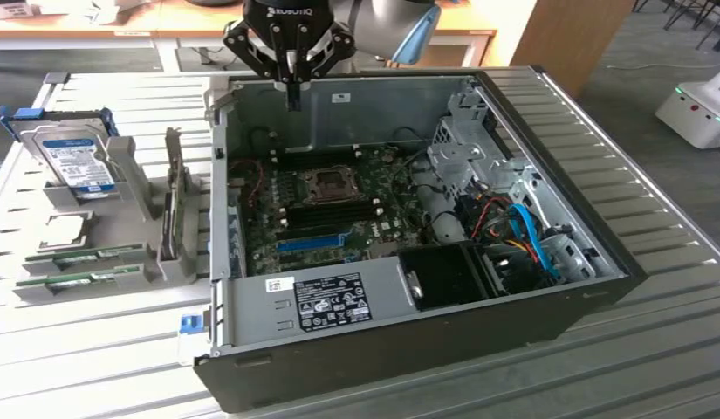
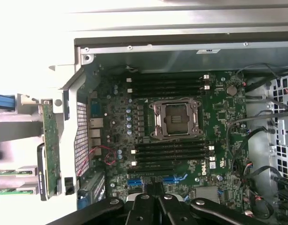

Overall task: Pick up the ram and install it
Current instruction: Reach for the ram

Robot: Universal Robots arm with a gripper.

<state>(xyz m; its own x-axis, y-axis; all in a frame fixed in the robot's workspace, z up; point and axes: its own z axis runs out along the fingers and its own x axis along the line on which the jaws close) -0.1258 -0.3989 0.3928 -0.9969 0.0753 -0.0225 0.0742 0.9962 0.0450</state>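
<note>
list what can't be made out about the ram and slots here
1. Ram sticks: exterior view, markings too small to read.
2. Same sticks, wrist view: cut off by the picture's edge.
3. Blue slot: wrist view, middle hidden behind the shut gripper.

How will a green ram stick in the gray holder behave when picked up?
The ram stick looks like a thin circuit board: probably stiff and light. Slotted in the gray holder, it shows a narrow edge, so a grip may slip or twist it. Being a bare board, it likely breaks if squeezed hard.
</note>
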